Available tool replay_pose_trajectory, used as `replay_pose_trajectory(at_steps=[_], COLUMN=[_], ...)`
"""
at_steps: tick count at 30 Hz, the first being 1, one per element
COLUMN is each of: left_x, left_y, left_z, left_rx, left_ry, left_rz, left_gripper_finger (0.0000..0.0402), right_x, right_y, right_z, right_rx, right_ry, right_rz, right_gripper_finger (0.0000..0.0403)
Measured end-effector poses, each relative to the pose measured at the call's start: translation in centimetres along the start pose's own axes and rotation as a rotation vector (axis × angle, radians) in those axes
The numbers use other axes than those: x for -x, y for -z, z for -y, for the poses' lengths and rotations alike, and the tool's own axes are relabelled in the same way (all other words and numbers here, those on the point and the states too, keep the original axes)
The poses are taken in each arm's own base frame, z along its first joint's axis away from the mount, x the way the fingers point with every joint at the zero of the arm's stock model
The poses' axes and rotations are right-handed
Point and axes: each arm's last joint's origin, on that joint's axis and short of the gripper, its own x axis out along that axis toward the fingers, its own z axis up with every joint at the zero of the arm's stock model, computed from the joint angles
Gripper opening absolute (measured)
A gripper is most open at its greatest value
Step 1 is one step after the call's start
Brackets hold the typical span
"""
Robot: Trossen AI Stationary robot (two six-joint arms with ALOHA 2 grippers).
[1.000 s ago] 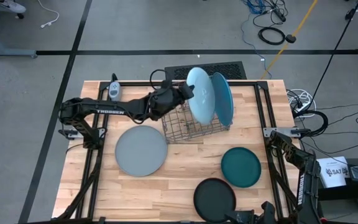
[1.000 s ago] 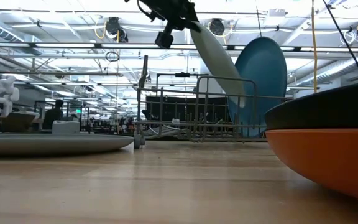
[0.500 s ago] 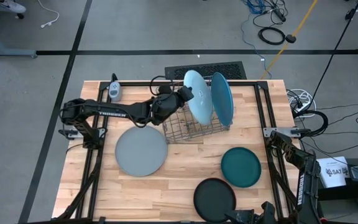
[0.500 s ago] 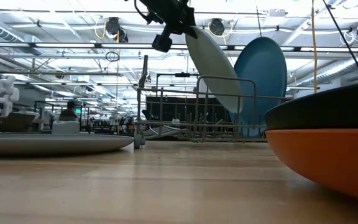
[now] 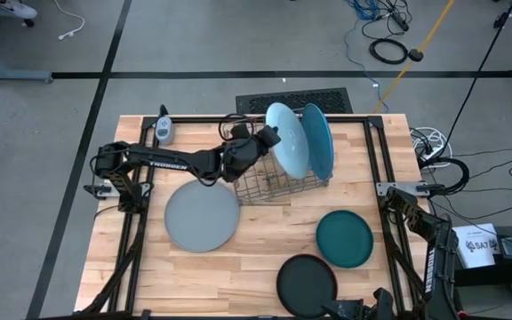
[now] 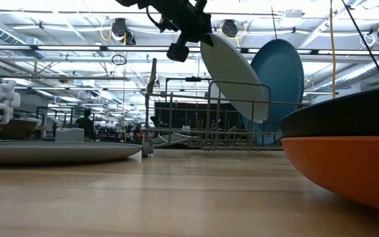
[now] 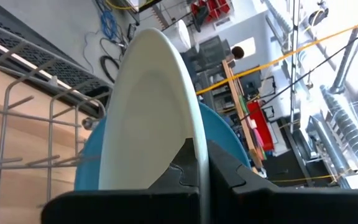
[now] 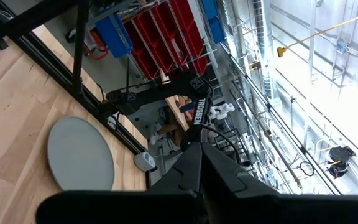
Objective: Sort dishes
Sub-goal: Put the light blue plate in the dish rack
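My left gripper (image 5: 268, 137) is shut on a large pale blue plate (image 5: 290, 140) over the grey wire dish rack (image 5: 274, 182). A mid-blue plate (image 5: 321, 140) stands on edge in the rack just to its right, also in the low view (image 6: 278, 82). A large pale plate (image 5: 202, 215) lies flat at the left. A dark teal plate (image 5: 345, 238) and a black plate (image 5: 307, 284) lie at the right. In the low view the black plate (image 6: 347, 112) sits on an orange one (image 6: 347, 168). My right gripper (image 8: 197, 152) is shut and empty at the near right. My left gripper pinches the pale blue plate's rim (image 7: 196, 146) at its upper left part, one finger on each face. The fingers come from the table's left, slanting down. The plate (image 6: 235, 79) is tilted, top toward the left, its lower edge (image 6: 258, 120) behind the rack's top wire, above the rack's floor.
A black mat (image 5: 293, 100) lies beyond the rack at the far edge. A small grey remote (image 5: 163, 129) lies at the far left. Dark frame rails (image 5: 376, 160) run along both sides of the table. Bare wood lies between the plates.
My left gripper has gone down and a little toward the table's right with the pale blue plate. The plate's lower edge has sunk behind the rack's top wire, close beside the mid-blue plate, and it stays tilted.
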Motion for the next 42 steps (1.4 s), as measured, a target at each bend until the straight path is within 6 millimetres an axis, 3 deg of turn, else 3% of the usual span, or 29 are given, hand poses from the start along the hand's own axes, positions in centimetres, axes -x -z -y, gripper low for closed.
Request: replay_pose_trajectory(at_steps=[13,25,30,36,42], left_x=[0.1,-1.5,-1.9,-2.0,-2.3], left_y=[1.4,4.0,4.3,4.0,3.7], left_z=[-0.8,-2.7,-1.7,0.3,0.8], left_rx=[-0.008,0.056,0.126,-0.005,-0.013], left_ry=[-0.033,-0.015,0.08,0.226,0.255], left_rz=[0.018,0.017,0.004,-0.052,-0.084], left_gripper_finger=[0.0,0.0001,0.0032,0.0075,0.0113], right_x=[0.0,0.0,0.0,0.0,-0.2], right_y=[0.0,0.0,0.1,0.1,0.1], right_z=[0.0,0.0,0.0,0.0,0.0], right_rx=[0.012,0.016,0.02,0.019,0.016], right_ry=[0.0,0.0,0.0,0.0,0.002], right_rz=[0.0,0.0,0.0,0.0,-0.003], right_gripper_finger=[0.0002,0.0002,0.0002,0.0002,0.0002])
